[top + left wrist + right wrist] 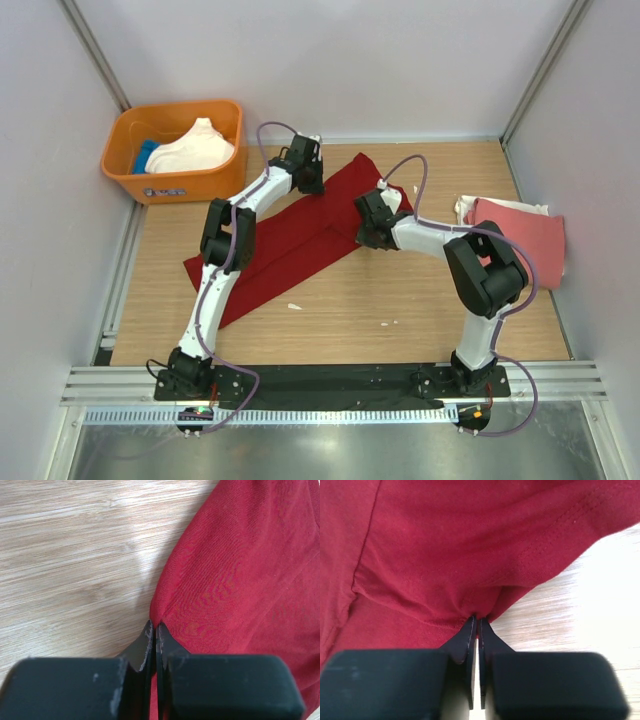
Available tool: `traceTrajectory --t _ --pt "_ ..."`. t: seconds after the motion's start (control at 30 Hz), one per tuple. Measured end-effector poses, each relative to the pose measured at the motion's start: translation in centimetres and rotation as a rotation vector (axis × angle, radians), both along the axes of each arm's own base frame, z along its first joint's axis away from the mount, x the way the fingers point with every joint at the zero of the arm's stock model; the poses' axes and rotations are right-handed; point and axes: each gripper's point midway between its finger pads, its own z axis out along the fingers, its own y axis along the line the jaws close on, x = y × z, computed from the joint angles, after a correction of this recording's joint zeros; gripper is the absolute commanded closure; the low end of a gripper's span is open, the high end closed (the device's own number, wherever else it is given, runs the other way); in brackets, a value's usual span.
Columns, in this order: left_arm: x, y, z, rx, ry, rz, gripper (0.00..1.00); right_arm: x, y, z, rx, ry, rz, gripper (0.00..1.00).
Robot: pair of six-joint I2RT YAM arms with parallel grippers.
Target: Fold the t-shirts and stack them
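two sets of fingers are closed on the dark red t-shirt (300, 235), which lies spread diagonally across the middle of the worktop (350, 320). left fingers (167, 642) pinch its edge beside bare wood. right fingers (462, 640) clamp a puckered fold near a stitched hem. salmon-pink t-shirt (525, 240) lies folded at the right edge, over white cloth (463, 208). orange tub (170, 185), far left, holds a cream t-shirt (195, 150) and blue cloth (148, 155).

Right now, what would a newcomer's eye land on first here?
A dark red t-shirt lies diagonally across the middle of the table, the left gripper and right gripper each pinched shut on its cloth near the far end. An orange tub of pale shirts sits far left; a salmon-pink shirt lies at the right edge.
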Motion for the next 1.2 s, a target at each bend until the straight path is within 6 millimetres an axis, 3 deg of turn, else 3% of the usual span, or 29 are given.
traceTrajectory --t 0.1,0.47,0.57,0.67,0.77,0.8,0.97,1.13,1.17,1.2 --pt "0.0 0.0 0.0 0.0 0.0 -0.001 1.0 0.1 0.0 0.1 0.002 -0.004 -0.002 0.99" --pt "0.1 0.2 0.0 0.009 -0.003 0.005 1.0 -0.7 -0.6 0.5 -0.09 -0.005 -0.015 0.97" --pt "0.1 0.3 0.0 0.015 -0.004 0.011 1.0 -1.3 -0.5 0.9 -0.105 -0.011 -0.012 0.91" --pt "0.2 0.4 0.0 0.02 -0.006 0.016 1.0 -2.0 -0.4 0.8 -0.093 -0.01 -0.006 0.77" --pt "0.4 0.9 0.1 0.03 -0.008 0.029 1.0 -3.7 -0.5 -0.3 -0.064 0.023 0.011 0.52" --pt "0.5 1.1 0.1 0.034 -0.008 0.035 1.0 -4.0 -0.3 -0.3 -0.048 0.021 0.012 0.38" --pt "1.3 3.5 0.0 0.07 -0.001 0.095 1.0 -4.3 -0.2 1.0 -0.014 -0.001 0.028 0.36" --pt "2.9 7.5 0.0 0.099 -0.005 0.208 1.0 -3.5 -1.0 2.3 0.038 -0.032 0.015 0.37" --pt "3.2 8.5 0.0 0.104 -0.006 0.234 0.95 -3.3 -1.1 2.3 0.051 -0.035 0.014 0.35" --pt "3.5 9.4 0.0 0.108 -0.005 0.26 0.84 -3.1 -1.1 2.2 0.065 -0.038 0.017 0.33"
